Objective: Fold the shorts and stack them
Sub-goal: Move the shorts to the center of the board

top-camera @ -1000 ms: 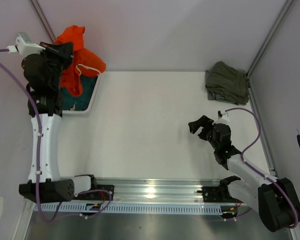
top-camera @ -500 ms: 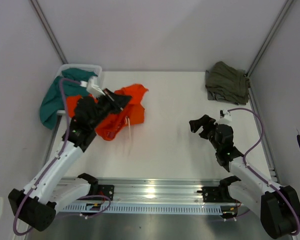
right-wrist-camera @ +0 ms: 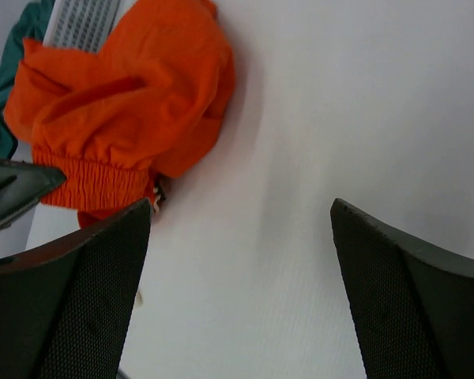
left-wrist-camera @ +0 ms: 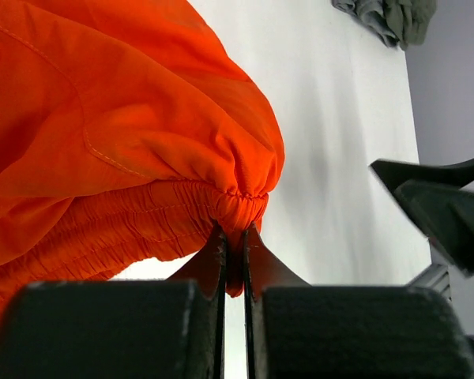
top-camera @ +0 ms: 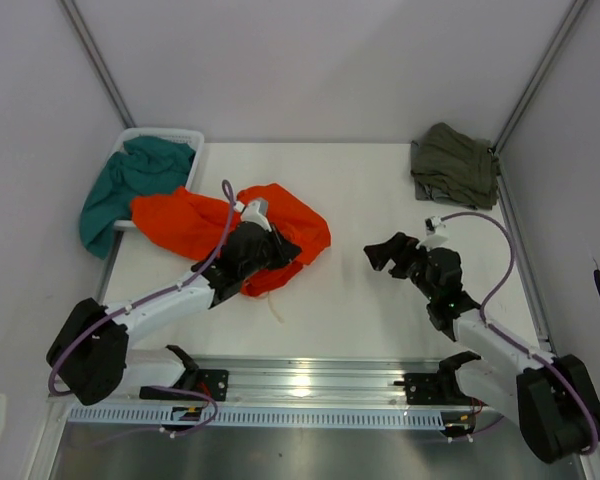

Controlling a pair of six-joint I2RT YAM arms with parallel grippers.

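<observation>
The white worktop filled most of the top view. On its left half lay the orange shorts, spread out in a crumpled way. Their far left end reached up to the teal garment. This teal garment hung over the edge of a white basket at the far left corner. At the far right corner the olive-green garment lay in a small folded heap, well apart from the others.

The left arm reached out above the worktop, and the left pincer held up the right part of the orange shorts. In the left wrist view this pincer was closed tight, with a fold of the gathered elastic waistband pinched between its fingers.

The right pincer hovered over the bare worktop to the right of the shorts. It pointed toward them and did not touch them. Its jaws stood wide apart with nothing between them, as the right wrist view showed.
</observation>
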